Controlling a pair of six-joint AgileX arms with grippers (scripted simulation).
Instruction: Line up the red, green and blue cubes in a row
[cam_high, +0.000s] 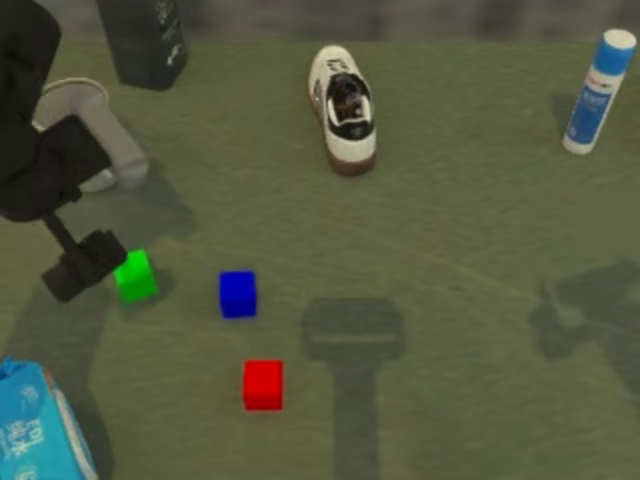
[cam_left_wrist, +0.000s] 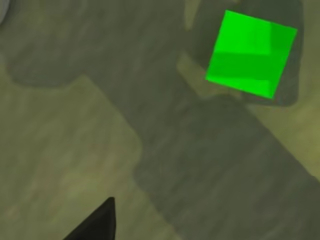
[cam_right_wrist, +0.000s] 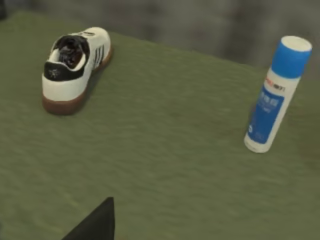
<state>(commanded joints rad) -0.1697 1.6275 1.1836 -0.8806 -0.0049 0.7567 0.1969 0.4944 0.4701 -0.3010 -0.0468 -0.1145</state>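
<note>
Green cube (cam_high: 135, 276) beside left gripper (cam_high: 84, 265).

My left arm reaches in from the top view's upper left corner, its bulky black links slanting down and inward over the left side of the desk. A thin black wrist rod runs from the last link to the left tool (cam_high: 88, 265), a dark two-finger block that sits low, just left of the small bright green matte cube (cam_high: 135, 276). The top view does not resolve the gap between its fingers. In the left wrist view only one black fingertip (cam_left_wrist: 97, 225) shows at the frame's edge.

My right arm is outside the top view. In the right wrist view only one black fingertip (cam_right_wrist: 95, 225) of the right tool shows.
</note>
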